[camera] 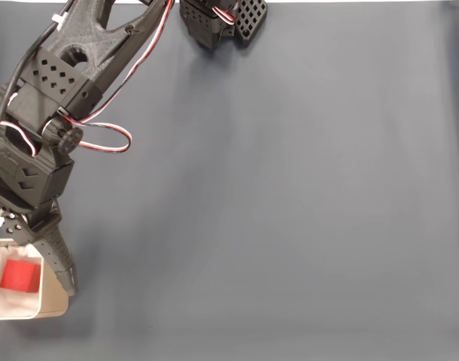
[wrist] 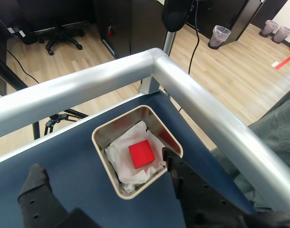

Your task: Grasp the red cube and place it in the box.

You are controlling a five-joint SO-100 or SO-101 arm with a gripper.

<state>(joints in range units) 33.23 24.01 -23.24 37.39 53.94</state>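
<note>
Red against white paper, the cube (wrist: pixel 141 154) lies inside the box (wrist: pixel 101 130), resting on the crumpled lining near the middle and touching neither finger of the tool. In the wrist view the box sits on the dark blue counter (wrist: pixel 64 152) close to its corner, where two silver rails (wrist: pixel 88 83) meet just beyond the box. The tool (wrist: pixel 103 164) hangs above the near side of the box with its jaws wide apart and empty: one black finger (wrist: pixel 35 178) is well clear of the box to the left, over bare counter, and the other (wrist: pixel 176 166) stands at the box's near right corner, overlapping its rim in the picture. In the fixed view the box (camera: pixel 53 301) is at the bottom left corner of the counter (camera: pixel 290 210), the cube (camera: pixel 20 275) showing within it, and the black arm (camera: pixel 41 150) reaches down the left edge to the box, one finger (camera: pixel 60 263) lying along the box's right wall. Red, white and black wires (camera: pixel 109 135) loop off the arm above the box. Beyond the rails in the wrist view lie a wooden floor (wrist: pixel 111 52), an office chair's base (wrist: pixel 62 38) and waste bins (wrist: pixel 220 34).
</note>
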